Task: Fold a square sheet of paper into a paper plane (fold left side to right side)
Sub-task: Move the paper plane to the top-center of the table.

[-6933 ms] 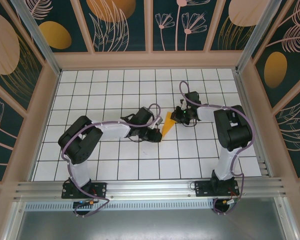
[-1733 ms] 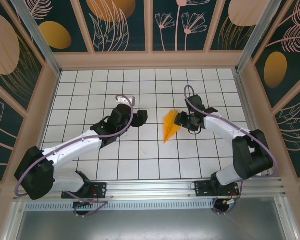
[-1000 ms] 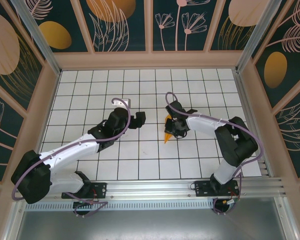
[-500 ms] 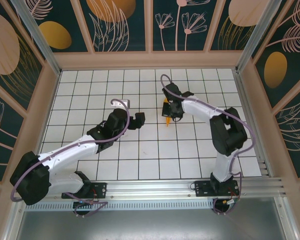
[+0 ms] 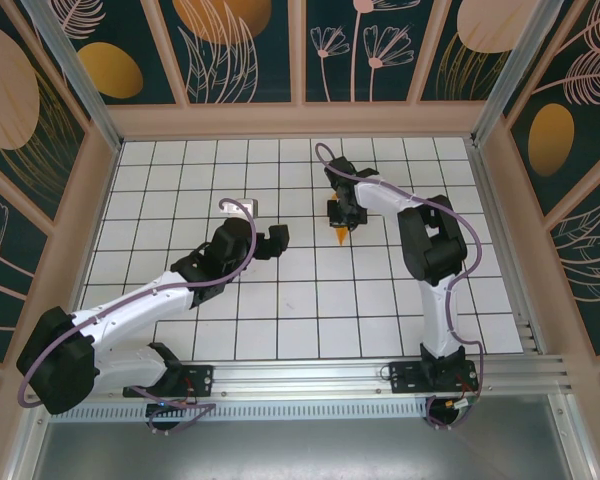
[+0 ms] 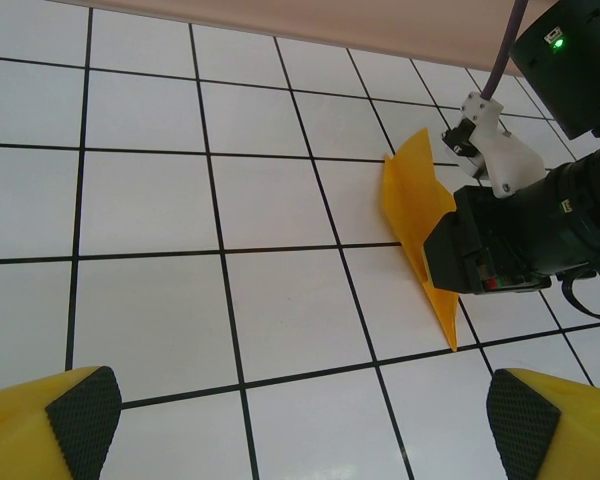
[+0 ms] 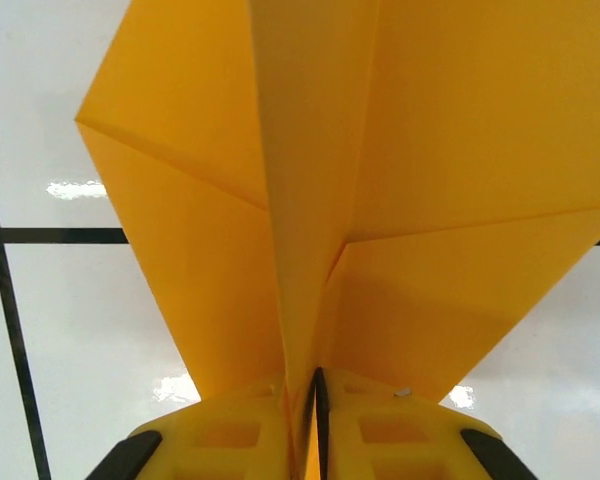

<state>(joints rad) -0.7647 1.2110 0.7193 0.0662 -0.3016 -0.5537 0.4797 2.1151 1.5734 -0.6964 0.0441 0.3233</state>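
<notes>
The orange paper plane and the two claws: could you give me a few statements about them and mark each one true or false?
1. The right claw is shut on the paper plane, pinching its middle fold. True.
2. The left claw grips the plane as well. False: it is open and stands apart from the plane, over bare tiles.
3. The paper is a flat, unfolded square. False: it is folded and creased, with wings spreading either side of the middle fold.
4. The surface under the plane is white tiles with dark lines. True.
</notes>
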